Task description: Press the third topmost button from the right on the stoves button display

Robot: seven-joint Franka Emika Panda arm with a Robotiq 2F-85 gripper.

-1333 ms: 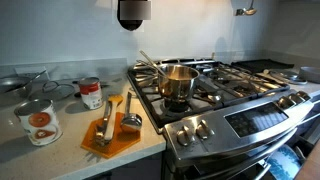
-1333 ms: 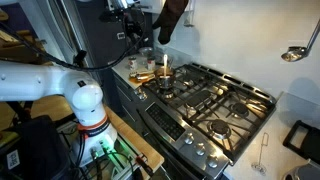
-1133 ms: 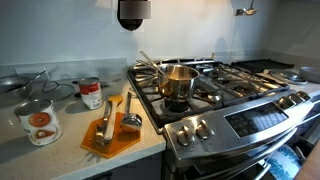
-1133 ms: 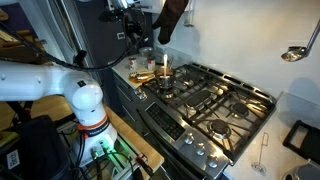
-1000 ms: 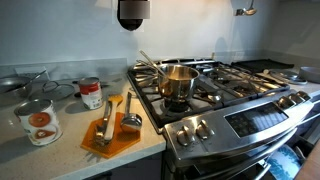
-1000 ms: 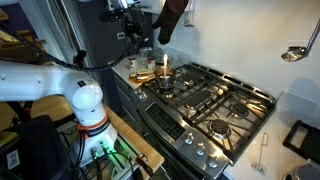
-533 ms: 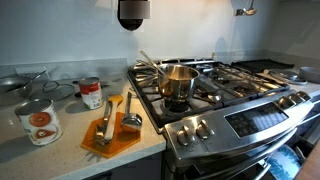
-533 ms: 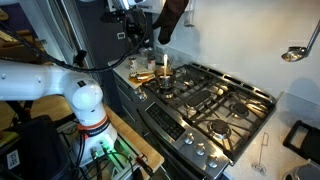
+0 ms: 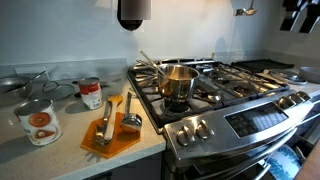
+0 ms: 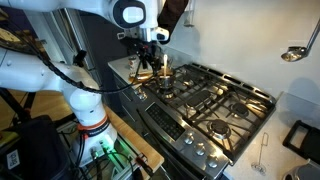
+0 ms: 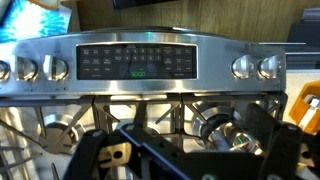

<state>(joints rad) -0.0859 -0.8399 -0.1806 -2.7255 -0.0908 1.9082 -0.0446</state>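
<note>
The stove's dark button display (image 11: 135, 62) sits in the steel front panel, between knobs on either side, in the upper part of the wrist view. It also shows in an exterior view (image 9: 262, 118). My gripper (image 11: 180, 150) is open and empty, its dark fingers (image 11: 88, 155) spread wide at the bottom of the wrist view, well short of the display. In an exterior view my gripper (image 10: 150, 45) hangs above the stove's front. Individual buttons can be told apart in the wrist view.
A steel pot (image 9: 178, 82) with a utensil in it stands on a front burner. Cans (image 9: 38, 121) and an orange board with tools (image 9: 112, 130) lie on the counter beside the stove. Grates (image 10: 210, 100) cover the cooktop.
The arm has swung forward and down over the stove; in the exterior view the wrist now hangs lower above the burners. A dark part of the arm has entered at the top right.
</note>
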